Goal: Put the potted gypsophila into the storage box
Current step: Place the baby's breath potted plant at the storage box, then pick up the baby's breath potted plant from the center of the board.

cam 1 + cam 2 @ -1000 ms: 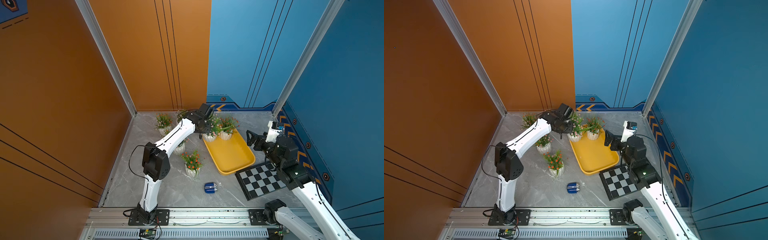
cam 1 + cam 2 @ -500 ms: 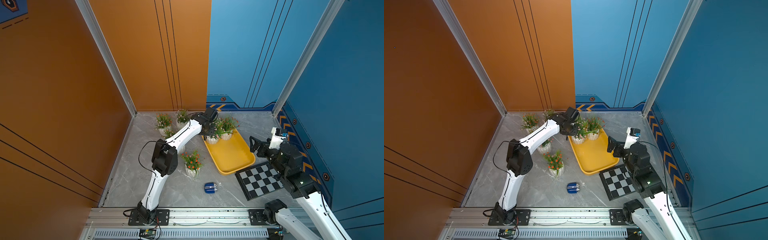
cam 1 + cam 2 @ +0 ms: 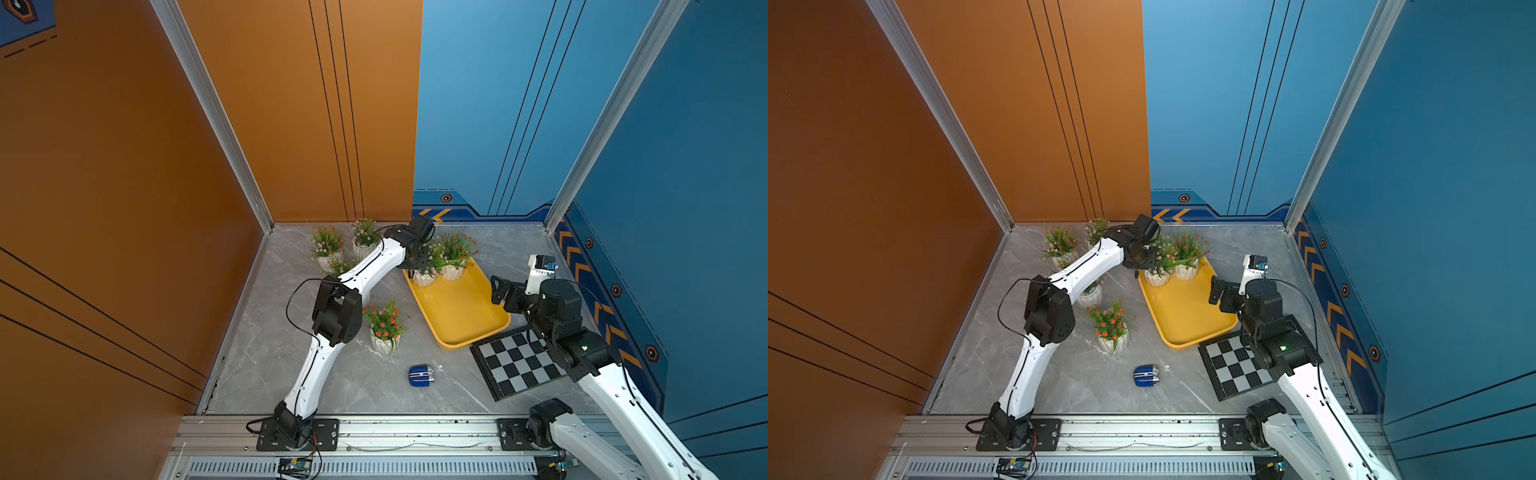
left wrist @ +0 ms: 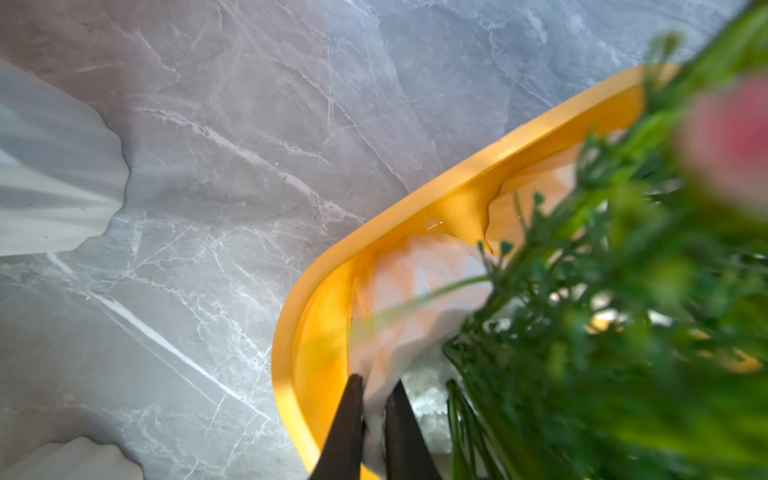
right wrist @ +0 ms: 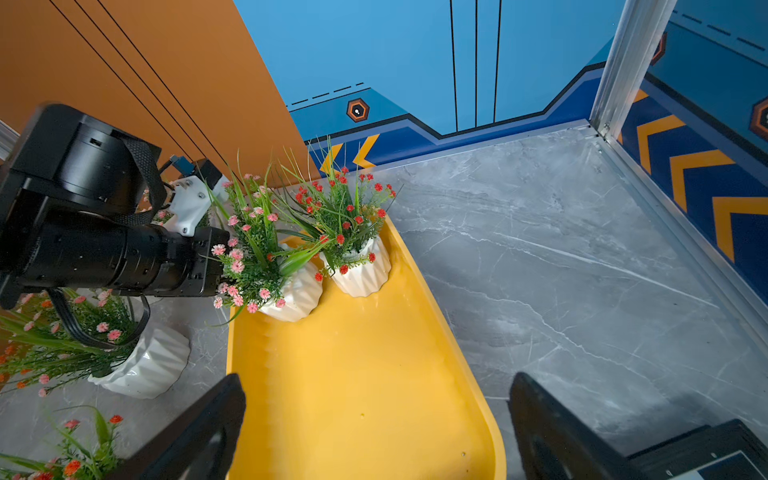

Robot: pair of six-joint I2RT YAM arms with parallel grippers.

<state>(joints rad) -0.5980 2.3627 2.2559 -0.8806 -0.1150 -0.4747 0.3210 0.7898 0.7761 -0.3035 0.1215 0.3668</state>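
The potted gypsophila (image 3: 424, 276), pink flowers in a white ribbed pot, stands in the far left corner of the yellow storage box (image 3: 461, 316). My left gripper (image 4: 376, 384) is shut on the pot's rim, and the white wall of the pot (image 4: 399, 299) shows between its dark fingers. Both top views show that gripper (image 3: 1142, 266) at the pot (image 3: 1158, 277). A red-flowered pot (image 5: 359, 270) stands beside the pink one (image 5: 291, 295) in the box (image 5: 357, 374). My right gripper (image 5: 376, 399) hangs open over the box's near end, holding nothing.
Several more flower pots stand on the grey floor left of the box, such as an orange-flowered one (image 3: 384, 332) and two by the back wall (image 3: 328, 249). A blue object (image 3: 420, 376) lies near the front. A checkered board (image 3: 519, 361) touches the box's near corner.
My left arm has carried the pink-flowered pot rightward and down into the box's far left corner. My right gripper has drifted a little nearer, still open.
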